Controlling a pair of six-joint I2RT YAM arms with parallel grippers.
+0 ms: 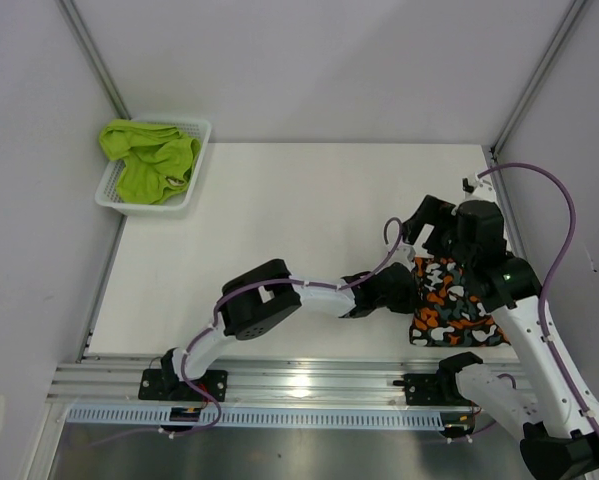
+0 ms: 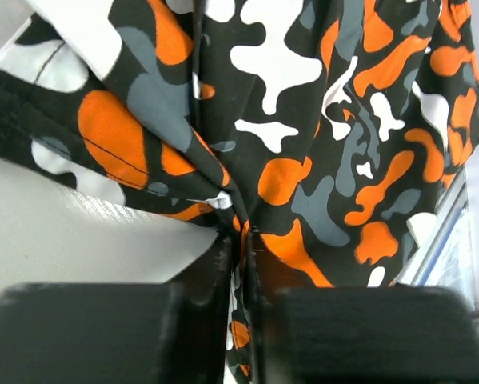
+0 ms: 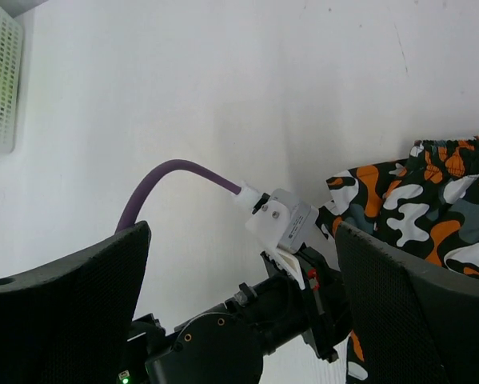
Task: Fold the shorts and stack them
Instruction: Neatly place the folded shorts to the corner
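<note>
At the far left corner of the table (image 1: 299,200), a white plastic mesh basket (image 1: 203,150) was noted. The lime green shorts (image 1: 149,160) were found bunched inside it, unfolded, one part draped over its back-left rim. They lay well apart from both grippers.

The left arm (image 1: 269,300) was seen stretched across the near half of the table towards the right. The left gripper (image 2: 237,240) was observed at the left edge of the camouflage shorts (image 1: 454,305). In the left wrist view its jaws were drawn almost together, with a gathered fold of the orange, black, white and grey cloth pinched between them. From that pinch the cloth fanned out ahead of the fingers and to both sides, creased into pleats at the grip. A white patch of the fabric was seen at the upper left of that view.

The camouflage shorts were recorded on the right side of the table, near its front edge and close to the right wall. An elastic waistband was visible along their far edge in the right wrist view.

The right gripper (image 1: 429,225) was held above the table, over the left wrist and just beside the far-left corner of the camouflage shorts. Its jaws stood wide apart, with no cloth held between them. Below them, the left arm's wrist and its purple cable (image 3: 175,180) were seen.
</note>
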